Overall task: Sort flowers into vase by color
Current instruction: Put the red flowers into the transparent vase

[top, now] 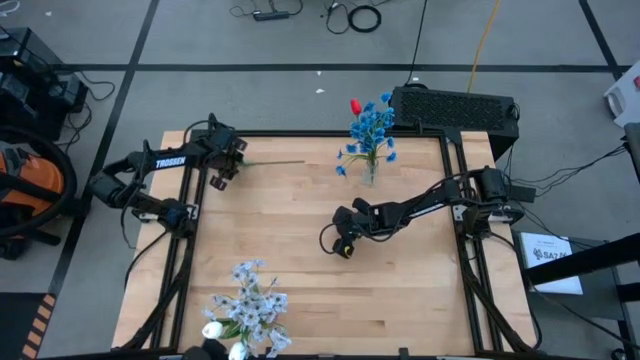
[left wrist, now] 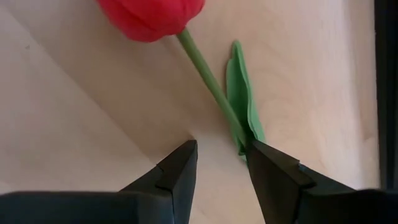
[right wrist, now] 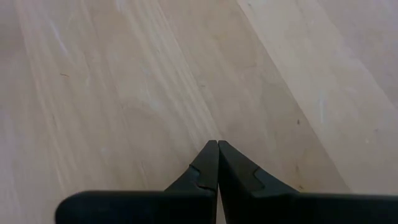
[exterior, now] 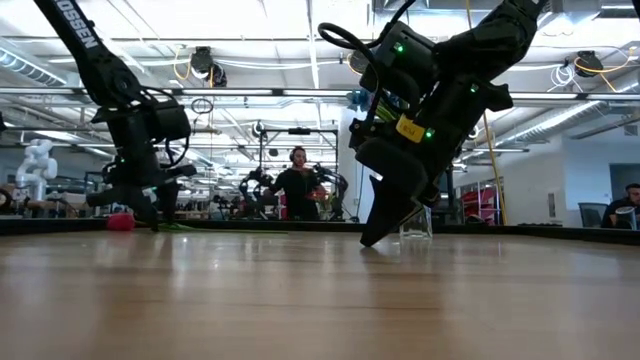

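The red flower [left wrist: 152, 15] lies flat by the table's [top: 300, 290] far left corner, its stem [left wrist: 208, 78] passing just beside one finger of my open left gripper [left wrist: 221, 165]. I'd centre on the stem before closing. Right gripper [right wrist: 217, 163] shut, mid-table

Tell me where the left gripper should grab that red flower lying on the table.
Probably the bare green stem of the red flower, between bud and leaf. It lies flat, so come from above with the left gripper open, jaws straddling the stem.
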You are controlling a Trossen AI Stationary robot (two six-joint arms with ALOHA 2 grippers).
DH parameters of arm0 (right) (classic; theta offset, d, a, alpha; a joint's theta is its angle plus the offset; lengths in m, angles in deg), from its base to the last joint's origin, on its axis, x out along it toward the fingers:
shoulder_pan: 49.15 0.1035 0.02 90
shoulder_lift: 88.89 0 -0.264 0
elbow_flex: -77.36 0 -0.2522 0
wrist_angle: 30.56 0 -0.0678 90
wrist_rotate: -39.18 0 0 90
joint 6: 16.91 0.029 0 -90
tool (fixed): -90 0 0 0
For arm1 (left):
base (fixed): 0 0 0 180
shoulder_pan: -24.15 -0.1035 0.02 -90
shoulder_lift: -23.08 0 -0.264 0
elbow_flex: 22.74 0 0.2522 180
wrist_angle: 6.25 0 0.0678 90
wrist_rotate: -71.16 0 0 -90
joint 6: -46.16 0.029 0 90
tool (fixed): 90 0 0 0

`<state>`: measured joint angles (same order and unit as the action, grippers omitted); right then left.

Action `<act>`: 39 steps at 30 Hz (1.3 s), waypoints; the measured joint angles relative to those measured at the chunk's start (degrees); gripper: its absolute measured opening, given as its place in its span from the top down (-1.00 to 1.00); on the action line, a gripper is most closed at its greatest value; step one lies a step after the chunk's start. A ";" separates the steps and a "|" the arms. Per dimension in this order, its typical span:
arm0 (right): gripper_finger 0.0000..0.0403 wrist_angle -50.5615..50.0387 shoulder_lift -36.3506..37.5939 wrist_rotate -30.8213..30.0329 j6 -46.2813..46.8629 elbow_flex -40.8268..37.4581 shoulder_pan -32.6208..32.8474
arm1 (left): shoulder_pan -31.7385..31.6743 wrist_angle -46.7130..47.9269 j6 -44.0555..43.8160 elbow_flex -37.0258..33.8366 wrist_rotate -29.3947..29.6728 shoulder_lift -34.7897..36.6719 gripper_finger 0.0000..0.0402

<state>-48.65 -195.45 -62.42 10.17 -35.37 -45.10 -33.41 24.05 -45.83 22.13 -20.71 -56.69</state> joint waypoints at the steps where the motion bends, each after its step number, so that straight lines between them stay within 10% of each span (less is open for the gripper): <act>1: 1.00 -0.02 0.00 0.00 -0.13 0.00 -0.04 | -0.15 -0.10 -1.01 0.00 -0.04 -0.07 0.25; 10: 1.00 -0.09 -0.04 0.21 -0.99 -0.02 -0.58 | -1.69 2.55 -0.41 0.13 0.59 -1.18 0.25; 28: 1.00 2.19 -0.24 0.08 -2.91 -0.13 -1.39 | 0.17 8.71 24.90 -0.76 -17.81 3.20 0.56; 39: 1.00 3.08 -0.28 -0.36 -3.77 -0.13 -1.48 | 0.20 6.70 11.48 -0.42 -2.54 12.93 0.57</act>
<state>-45.57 -195.74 -62.78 6.40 -35.50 -46.59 -33.21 30.75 -34.35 21.72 -23.26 -43.76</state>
